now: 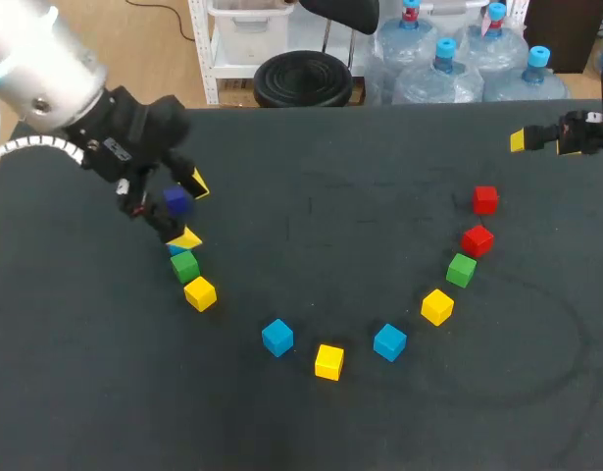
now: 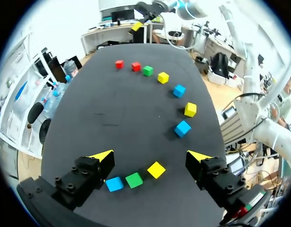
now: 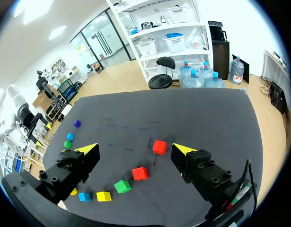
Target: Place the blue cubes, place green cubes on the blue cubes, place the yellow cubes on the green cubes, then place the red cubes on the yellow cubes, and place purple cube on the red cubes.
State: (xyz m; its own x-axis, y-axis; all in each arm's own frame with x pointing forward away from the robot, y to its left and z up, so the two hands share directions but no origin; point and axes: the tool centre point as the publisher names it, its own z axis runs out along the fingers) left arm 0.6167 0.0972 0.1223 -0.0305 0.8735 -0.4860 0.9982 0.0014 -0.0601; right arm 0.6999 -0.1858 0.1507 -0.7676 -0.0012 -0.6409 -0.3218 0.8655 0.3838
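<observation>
Beneath the left gripper, which is hanging released and grasping nothing, a blue cube, green cube and yellow cube are lying in a row. The right gripper is hanging equally released, a red cube ahead of it.
</observation>
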